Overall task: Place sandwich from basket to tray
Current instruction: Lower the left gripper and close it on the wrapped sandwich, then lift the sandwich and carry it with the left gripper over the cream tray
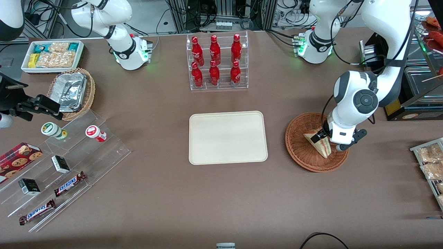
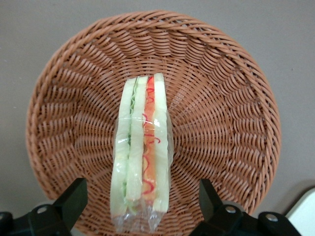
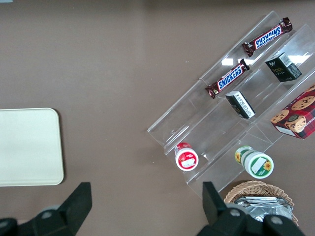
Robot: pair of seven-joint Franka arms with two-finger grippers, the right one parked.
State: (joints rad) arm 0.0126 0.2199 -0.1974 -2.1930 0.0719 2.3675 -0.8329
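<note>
Gripper (image 1: 323, 138) low over the basket (image 1: 297, 147), fingers (image 2: 74, 199) spread wide, 1 on each side of the sandwich (image 1: 320, 143) and not touching it. Sandwich in clear wrap, standing on edge inside the basket, cut face (image 2: 142, 147) up toward the wrist camera: pale bread, a green layer, an orange-red layer. Basket round, reddish-brown wicker, on the brown table (image 1: 221, 200) toward the working arm's end. Tray (image 1: 227, 137) cream, flat, bare, mid-table, beside the basket with a strip of table between them.

Farther from the front camera than the tray, a clear rack (image 1: 217, 62) with 6 red bottles (image 1: 214, 72) in 2 tiers. Toward the parked arm's end, a stepped acrylic stand (image 1: 65, 173) with 2 Snickers bars (image 1: 69, 184), 2 small dark boxes (image 1: 60, 164), 2 round-capped cups (image 1: 95, 133) and a cookie box (image 1: 19, 155). Near it, a tan basket (image 1: 88, 93) of foil containers (image 1: 71, 90) and a white bin (image 1: 52, 55) of snack packets. At the working arm's end of the table, more bagged snacks (image 1: 429, 162) on a rack.
</note>
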